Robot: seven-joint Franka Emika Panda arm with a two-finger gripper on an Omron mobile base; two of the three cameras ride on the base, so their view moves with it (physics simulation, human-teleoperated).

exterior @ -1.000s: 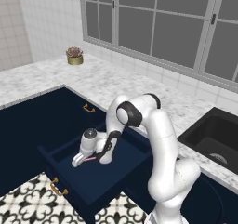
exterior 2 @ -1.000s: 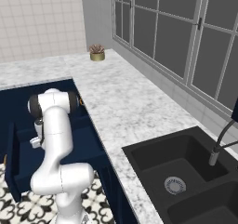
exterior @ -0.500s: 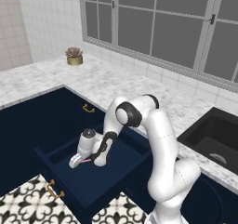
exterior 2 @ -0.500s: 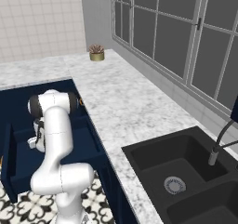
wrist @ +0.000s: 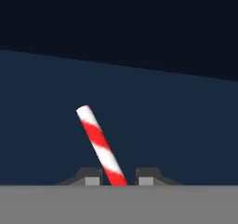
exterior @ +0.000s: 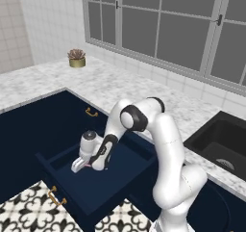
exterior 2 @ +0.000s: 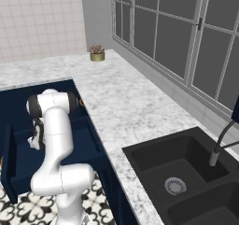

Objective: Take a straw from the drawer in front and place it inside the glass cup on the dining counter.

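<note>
Looking along the claw (wrist: 119,177), I see the two dark fingertips (wrist: 93,177) standing close on either side of the straw (wrist: 100,144), with only a thin gap at each side. I cannot tell whether they already press it or only frame it. The straw is striped red and white. It rises from between the tips and leans away to one side, so it is not in line with the claw.

The step in hand, as I judge it, is to get a sure hold on the straw. To do it well, the jaws should finish closing before any lift. The straw is thin, round and light, so it may roll or swing around the pinch point. The hold sits near one end of it, so a slow, straight lift would be safer than a quick one.

Around the straw is the dark blue floor of the drawer (wrist: 176,125), and behind it a darker wall. In the left base view the claw (exterior: 79,167) is low inside the open drawer (exterior: 103,202), near its left part, and the arm bends down over it. The lift should therefore clear the rim of the drawer before the arm turns, or the long free end could catch on the wall.

Further out are the marble worktop (exterior: 110,89), a small potted plant (exterior: 76,58) near the tiled wall, and the black sink (exterior: 221,144) to the right. After that the straw has to go to the glass cup on the dining counter, with the grip kept firm on the way.
</note>
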